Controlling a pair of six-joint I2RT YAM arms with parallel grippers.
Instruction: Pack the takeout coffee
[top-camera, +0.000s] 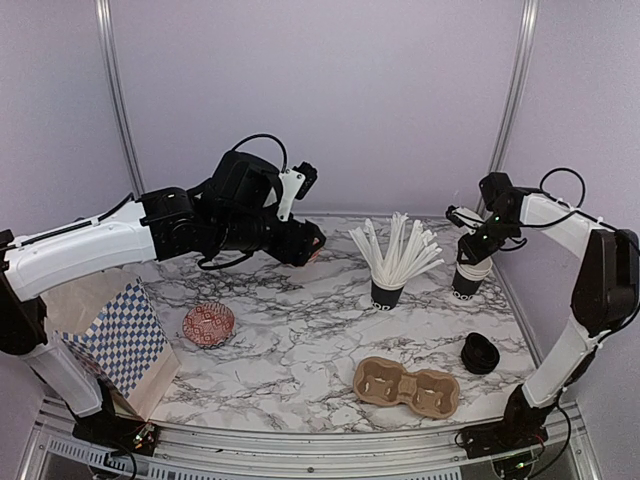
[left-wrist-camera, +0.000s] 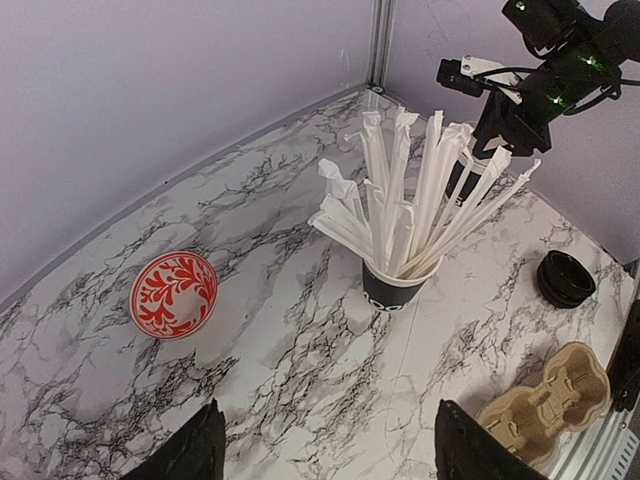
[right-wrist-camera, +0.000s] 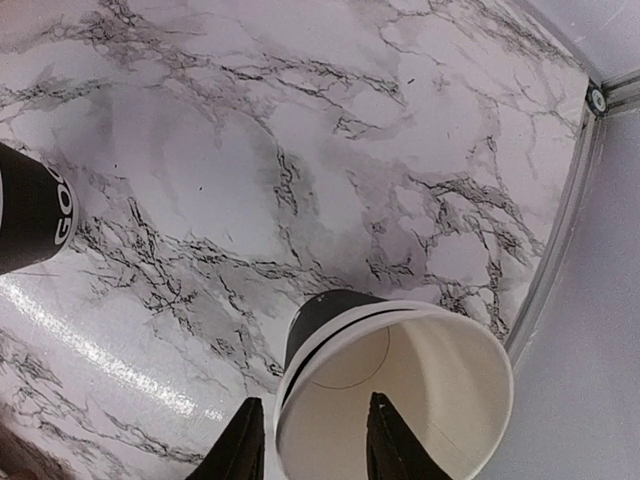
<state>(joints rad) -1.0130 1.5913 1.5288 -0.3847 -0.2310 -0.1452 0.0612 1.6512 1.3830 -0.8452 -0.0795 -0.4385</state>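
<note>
A black paper cup, white inside, stands at the far right of the marble table. My right gripper comes down on it from above. In the right wrist view one finger is outside the cup and the other inside. The gripper is open, with the inner finger off the wall. The cup's white rim looks doubled. A black lid lies nearer the front right. My left gripper hangs open and empty above the middle back of the table.
A black cup full of white sticks stands left of the coffee cup. The brown two-hole carrier lies front centre. A red patterned bowl and a blue checkered bag are at the left.
</note>
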